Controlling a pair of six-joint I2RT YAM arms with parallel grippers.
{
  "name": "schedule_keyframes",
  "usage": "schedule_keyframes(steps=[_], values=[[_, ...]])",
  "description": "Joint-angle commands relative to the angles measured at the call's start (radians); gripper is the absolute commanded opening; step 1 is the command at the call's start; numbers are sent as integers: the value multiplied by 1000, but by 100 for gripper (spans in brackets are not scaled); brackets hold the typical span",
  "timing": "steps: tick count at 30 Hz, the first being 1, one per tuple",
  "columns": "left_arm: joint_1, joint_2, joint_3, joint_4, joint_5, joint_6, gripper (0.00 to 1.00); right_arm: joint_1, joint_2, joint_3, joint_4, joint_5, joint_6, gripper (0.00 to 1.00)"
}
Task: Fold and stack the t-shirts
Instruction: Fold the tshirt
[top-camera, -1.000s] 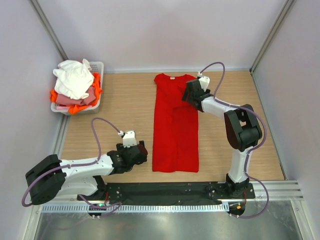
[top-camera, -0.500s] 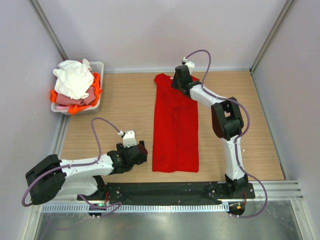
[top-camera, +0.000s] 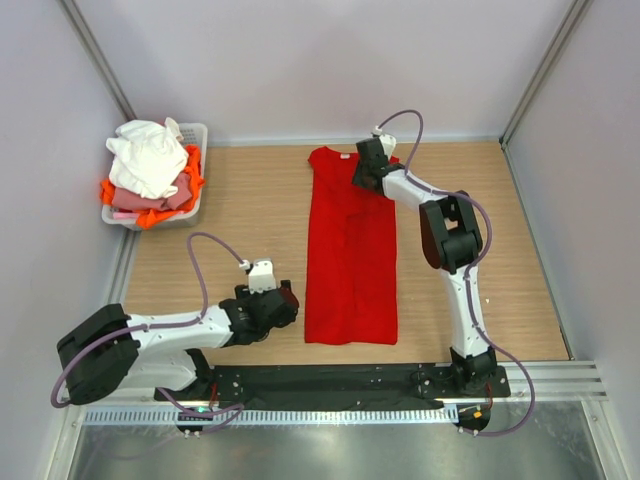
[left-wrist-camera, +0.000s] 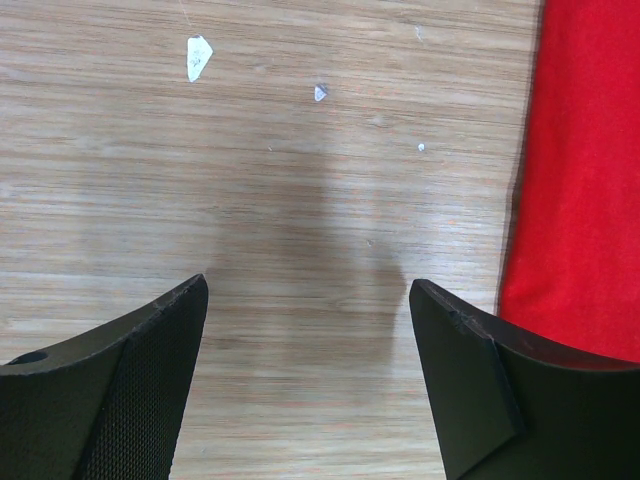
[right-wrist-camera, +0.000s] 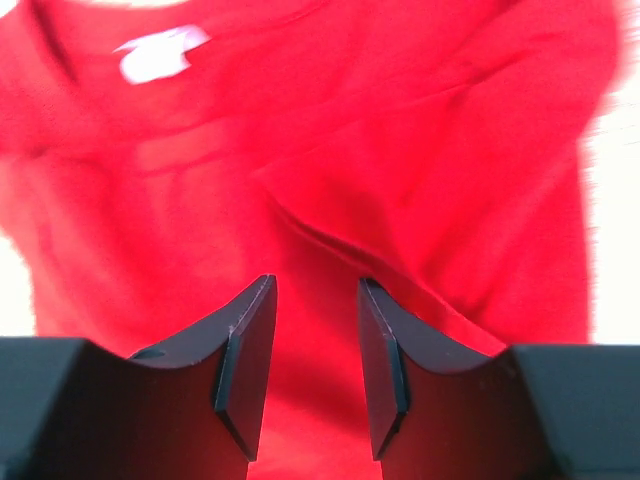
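A light wooden table (top-camera: 250, 210) is filling the floor of a booth walled with pale lilac panels, with metal rails running along the near edge where the two arm bases are sitting.

The red t-shirt (top-camera: 350, 260) is lying flat in the middle of the table, folded lengthwise into a long narrow strip, its collar pointing at the far wall and its hem lying near the arm bases. In the right wrist view its cloth is showing soft creases and a small white label (right-wrist-camera: 155, 55) at the neck.

The right gripper (top-camera: 366, 162) is reaching over the far end of that shirt, by the collar and right shoulder. Its fingers (right-wrist-camera: 245, 350) are standing a narrow gap apart, just over the red cloth; the view is blurred, and I cannot tell whether they are pinching a fold.

The left gripper (top-camera: 276, 305) is hovering low over bare wood just beside the shirt's left edge, near the hem. Its fingers (left-wrist-camera: 140, 380) are spread wide, holding nothing, with a few small white flecks (left-wrist-camera: 200, 55) lying on the wood ahead of them.

Well apart, in the far left corner, a white slotted basket (top-camera: 196, 131) is holding a heap: a white t-shirt (top-camera: 148, 158) on top, a pink t-shirt (top-camera: 150, 199) under it, and an orange t-shirt (top-camera: 191, 168) spilling out at the sides.
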Motion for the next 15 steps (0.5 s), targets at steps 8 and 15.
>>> schedule_keyframes(steps=[8,15], values=[[-2,10,23,11,-30,-11,82,-52,-92,-19,-27,200,3,44],[-2,4,20,12,-27,-8,83,-24,-400,-278,59,152,-28,73]])
